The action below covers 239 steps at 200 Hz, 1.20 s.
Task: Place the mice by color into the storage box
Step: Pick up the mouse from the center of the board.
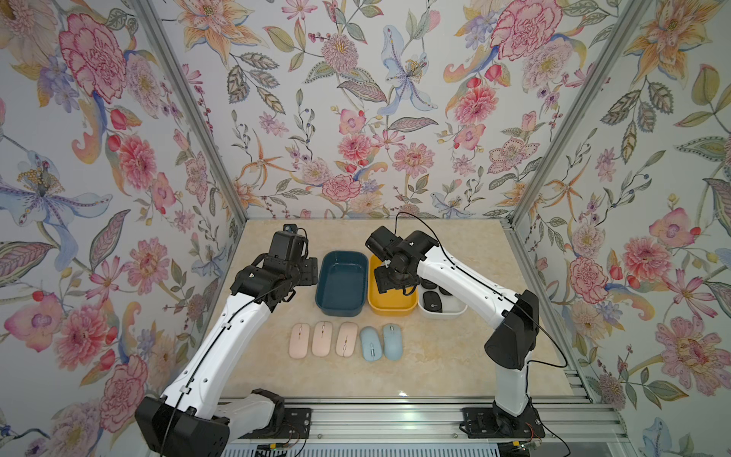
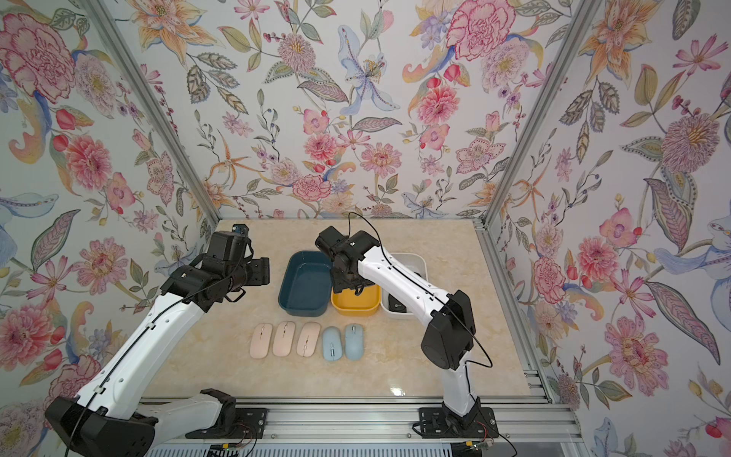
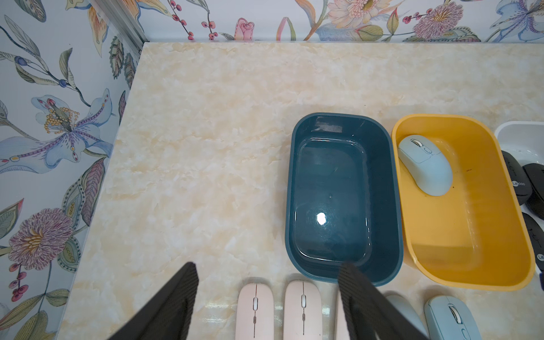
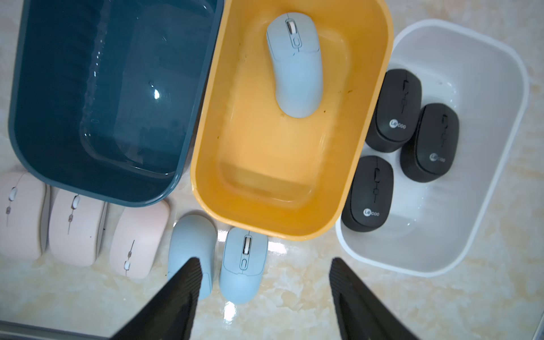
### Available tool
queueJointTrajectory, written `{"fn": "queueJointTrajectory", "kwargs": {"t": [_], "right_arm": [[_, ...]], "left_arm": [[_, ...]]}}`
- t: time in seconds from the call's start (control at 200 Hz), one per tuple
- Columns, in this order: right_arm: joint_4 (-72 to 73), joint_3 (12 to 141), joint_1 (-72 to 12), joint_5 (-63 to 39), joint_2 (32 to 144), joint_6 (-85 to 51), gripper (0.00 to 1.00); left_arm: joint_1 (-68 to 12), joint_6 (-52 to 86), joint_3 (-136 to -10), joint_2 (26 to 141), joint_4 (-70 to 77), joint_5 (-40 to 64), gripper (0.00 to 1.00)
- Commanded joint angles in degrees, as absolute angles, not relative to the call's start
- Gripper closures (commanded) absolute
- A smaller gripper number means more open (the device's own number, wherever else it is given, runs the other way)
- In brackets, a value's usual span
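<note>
Right wrist view: R gripper (image 4: 264,260) sits over the yellow box (image 4: 203,176), jaws apart w/ nothing between them. One blue mouse (image 4: 295,64) lies flat on that box's floor, so yellow looks like the blue bin. Three black mice (image 4: 394,109) huddle in the white box (image 4: 500,117) — that colour looks done. Navy box (image 4: 44,132) is empty, prob. meant for the three pink mice (image 4: 76,226), which lie in a row on the table (image 4: 294,309) just in front of it, w/ two more blue mice (image 4: 244,265) beside them. L gripper (image 3: 268,266) is likewise spread and empty, hovering over the pinks — the nearer arm for them, I'd judge.
</note>
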State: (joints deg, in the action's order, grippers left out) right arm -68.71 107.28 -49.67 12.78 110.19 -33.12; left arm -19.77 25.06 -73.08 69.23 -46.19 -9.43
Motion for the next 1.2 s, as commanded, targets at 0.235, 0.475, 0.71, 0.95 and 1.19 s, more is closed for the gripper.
{"fn": "queueJointTrajectory", "kwargs": {"t": [0.235, 0.475, 0.71, 0.95, 1.19], "right_arm": [[-63.4, 87.7, -55.7, 14.2, 101.9, -46.1, 0.28], [-59.2, 83.4, -58.8, 11.7, 103.1, -50.1, 0.27], [-56.5, 81.7, -61.0, 10.6, 106.0, -51.2, 0.23], [-53.5, 79.2, -60.5, 10.0, 108.0, -51.6, 0.22], [-50.8, 77.1, -59.7, 9.1, 109.8, -51.2, 0.22]], "left_arm": [[-19.2, 24.5, -71.8, 69.4, -46.2, -10.0, 0.22], [-19.3, 24.4, -71.8, 69.8, -46.2, -9.3, 0.22], [-19.2, 24.7, -71.0, 69.5, -46.3, -9.0, 0.22], [-19.2, 24.8, -71.1, 69.5, -46.7, -8.9, 0.22], [-19.2, 24.9, -71.2, 69.3, -47.0, -8.9, 0.22]]}}
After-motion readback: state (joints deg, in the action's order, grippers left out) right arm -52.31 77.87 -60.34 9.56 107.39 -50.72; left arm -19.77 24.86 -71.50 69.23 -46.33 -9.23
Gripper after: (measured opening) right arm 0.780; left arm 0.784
